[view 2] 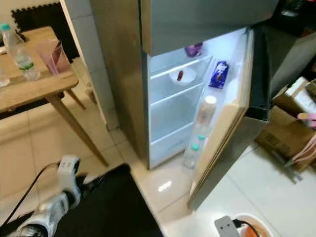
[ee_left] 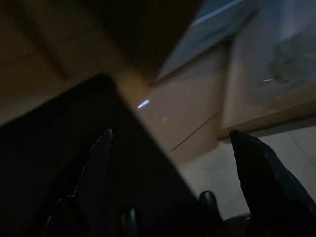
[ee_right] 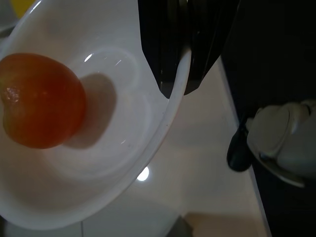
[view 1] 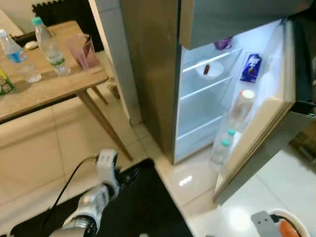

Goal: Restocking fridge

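The fridge (view 1: 148, 74) stands with its door (view 1: 266, 128) swung wide to the right. On its lit shelves sit a small white bowl (view 1: 209, 69) holding something brown and a purple item (view 1: 223, 43). The door racks hold a blue packet (view 1: 251, 67) and several bottles (view 1: 240, 108). My right gripper (ee_right: 173, 64) is shut on the rim of a white bowl (ee_right: 98, 163) with an orange-red tomato (ee_right: 39, 101) in it, low at the right (view 1: 284, 224). My left gripper (ee_left: 169, 132) hangs open over a black mat (view 1: 138, 207), holding nothing.
A wooden table (view 1: 49, 89) at the left carries water bottles (view 1: 51, 47) and a pink cup (view 1: 82, 51); its slanted leg reaches toward the fridge. Cardboard boxes (view 2: 286, 133) lie behind the open door. Light tiled floor (view 1: 187, 182) spreads before the fridge.
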